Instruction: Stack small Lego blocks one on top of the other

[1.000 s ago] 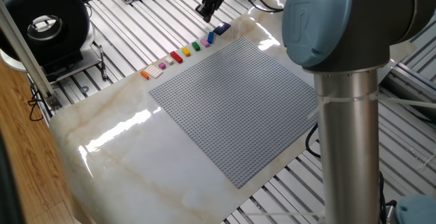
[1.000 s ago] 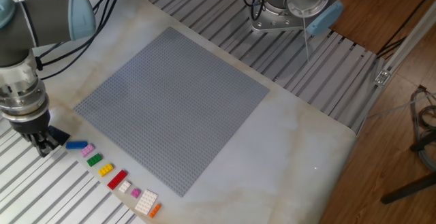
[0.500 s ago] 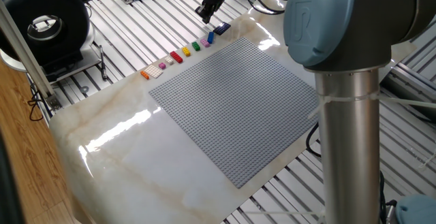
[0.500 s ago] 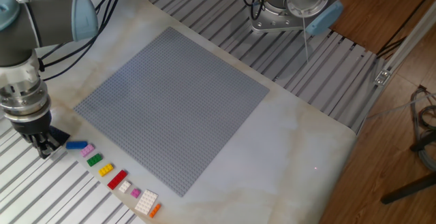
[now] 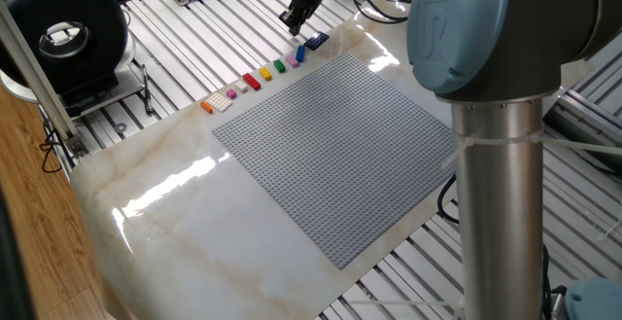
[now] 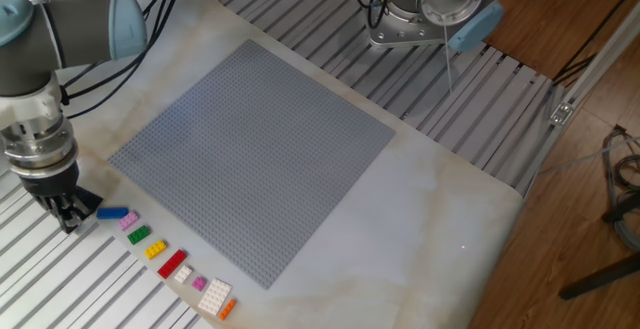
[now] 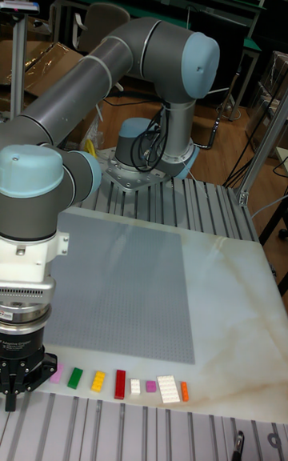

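Bricks laid in one row along the baseplate [image 6: 250,159] edge on the counter [image 6: 420,219], none stacked yet: navy [image 5: 316,41] at the end, then blue [image 6: 112,213], pink, green [image 6: 138,235], yellow [image 6: 155,250], red [image 6: 172,263], orange [image 6: 228,309], with a small magenta piece and two white ones mixed in. Spaced apart, probably to leave room for fingers around each brick. Tool [image 6: 68,212] poised at the navy end of that row, just beside blue, fingers pointing down and close together; cannot tell whether anything is pinched. Likely lined up for a first pick from the row's end.
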You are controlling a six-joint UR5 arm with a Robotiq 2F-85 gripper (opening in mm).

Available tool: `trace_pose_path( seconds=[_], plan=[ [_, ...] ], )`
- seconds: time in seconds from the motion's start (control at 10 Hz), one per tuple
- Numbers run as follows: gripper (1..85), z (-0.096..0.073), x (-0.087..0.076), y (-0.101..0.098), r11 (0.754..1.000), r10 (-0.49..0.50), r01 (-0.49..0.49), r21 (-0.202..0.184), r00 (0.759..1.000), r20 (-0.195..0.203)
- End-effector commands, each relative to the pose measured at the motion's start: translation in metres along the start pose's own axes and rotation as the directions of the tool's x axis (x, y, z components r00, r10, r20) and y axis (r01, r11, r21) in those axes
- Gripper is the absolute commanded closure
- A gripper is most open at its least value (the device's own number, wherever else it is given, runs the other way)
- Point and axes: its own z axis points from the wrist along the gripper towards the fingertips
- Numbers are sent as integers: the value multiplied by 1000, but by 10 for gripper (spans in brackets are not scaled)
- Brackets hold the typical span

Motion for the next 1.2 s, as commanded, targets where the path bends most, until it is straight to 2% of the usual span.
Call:
trace_pose_path(
  seconds=[0.0,1.1],
  plan=[
    [847,-1,3,1,1000,10,-10,-18,1000,7],
    [847,-2,21,-2,999,19,-19,-39,1000,-11]
  ],
)
